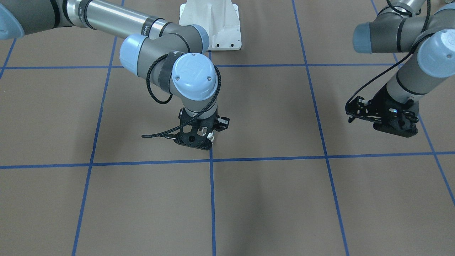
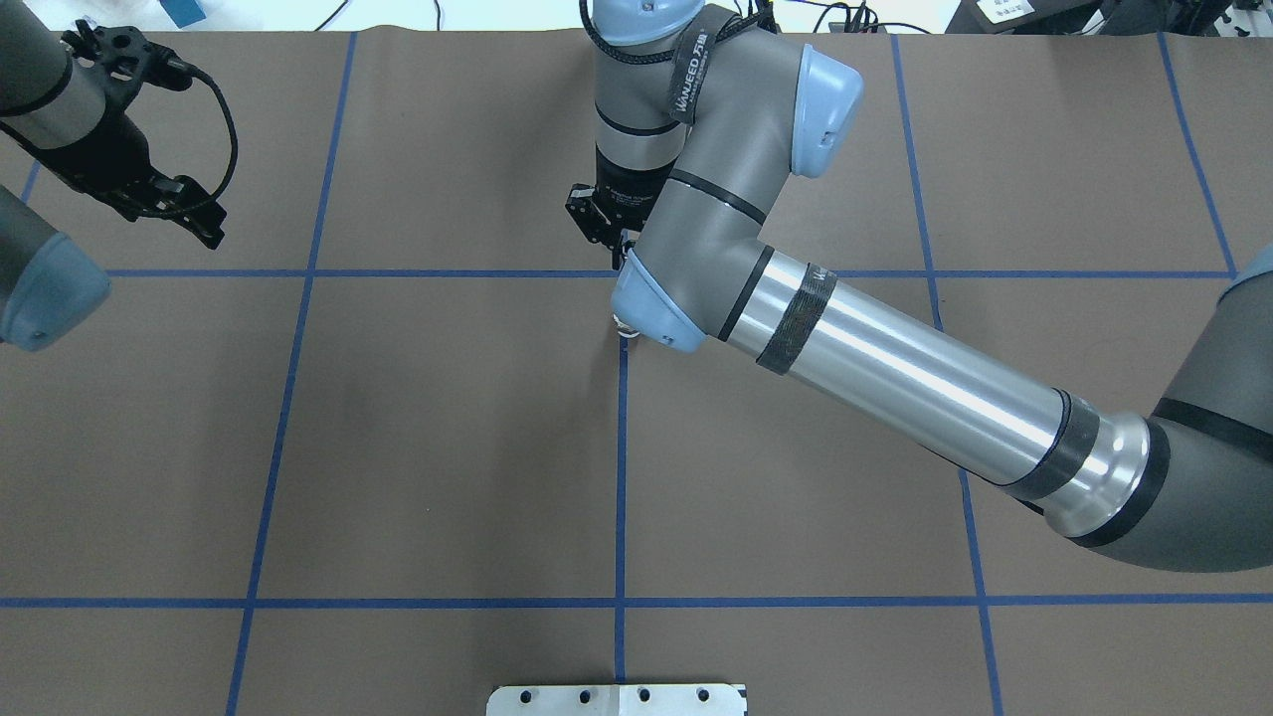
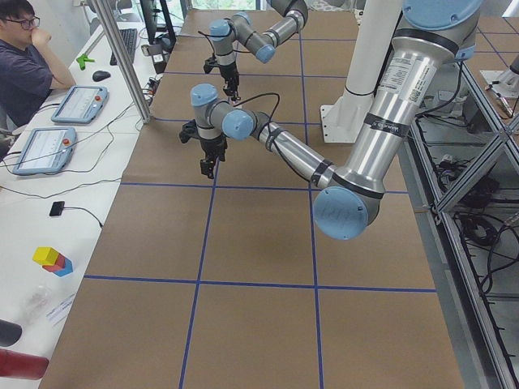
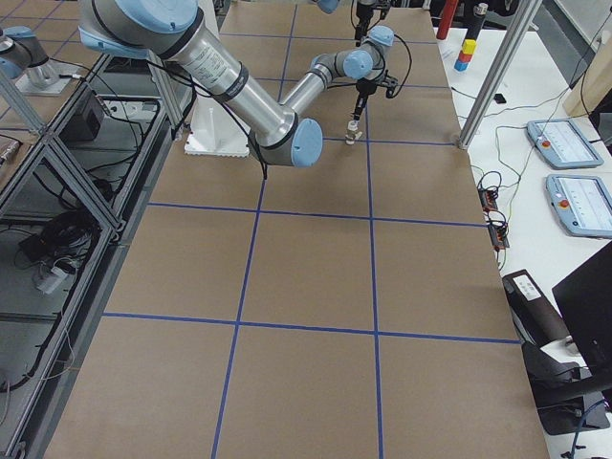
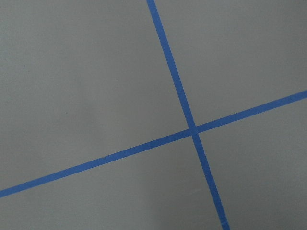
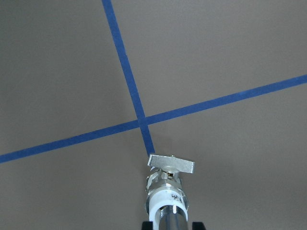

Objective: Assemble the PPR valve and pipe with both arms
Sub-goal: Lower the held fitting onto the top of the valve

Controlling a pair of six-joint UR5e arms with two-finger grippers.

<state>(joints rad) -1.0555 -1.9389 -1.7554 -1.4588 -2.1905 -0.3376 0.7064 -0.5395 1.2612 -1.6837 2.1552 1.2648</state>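
Note:
My right gripper [image 1: 203, 138] points down near a blue tape crossing at the table's middle. In the right wrist view it [image 6: 170, 226] appears shut on the silvery pipe [image 6: 172, 221], with only the fingertips showing at the bottom edge. The pipe sits in the white collar of the PPR valve [image 6: 165, 203]. The valve's flat lever handle [image 6: 171, 164] is at the far end, close above the table. The valve shows as a white bit [image 1: 211, 136] under the gripper, and also in the overhead view [image 2: 625, 333]. My left gripper [image 1: 353, 111] [image 2: 204, 224] hangs open and empty, far off to the side.
The white bolted pedestal [image 1: 213, 21] [image 2: 617, 699] stands at the robot's edge of the brown table [image 1: 270, 199]. Blue tape lines cross it [image 5: 193, 129]. An operator [image 3: 24, 73] sits beside tablets past the far edge.

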